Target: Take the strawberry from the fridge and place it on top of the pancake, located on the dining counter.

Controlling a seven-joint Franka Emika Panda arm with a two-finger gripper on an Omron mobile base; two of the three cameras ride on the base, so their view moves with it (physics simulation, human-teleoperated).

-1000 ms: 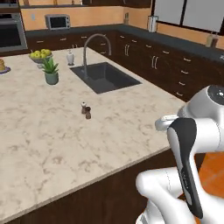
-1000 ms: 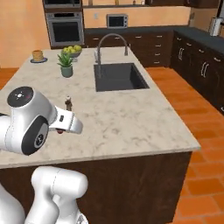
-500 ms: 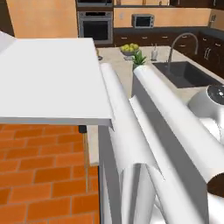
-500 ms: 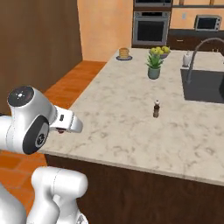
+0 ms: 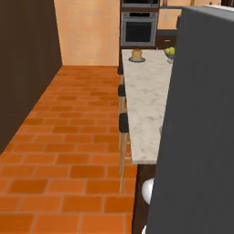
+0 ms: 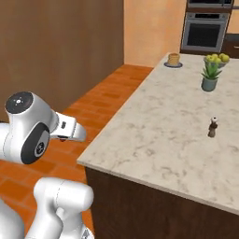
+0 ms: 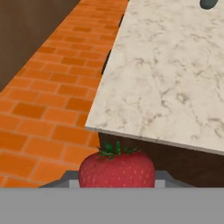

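Red strawberry (image 7: 117,168) sits clamped in my gripper (image 7: 117,181). Pancake (image 6: 173,59) waits far across the dining counter (image 6: 172,126); placing remains.

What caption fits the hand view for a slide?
Gripper carrying the bright red strawberry with green leaves, facing the corner of the pale beige marbled dining counter above orange brick floor.
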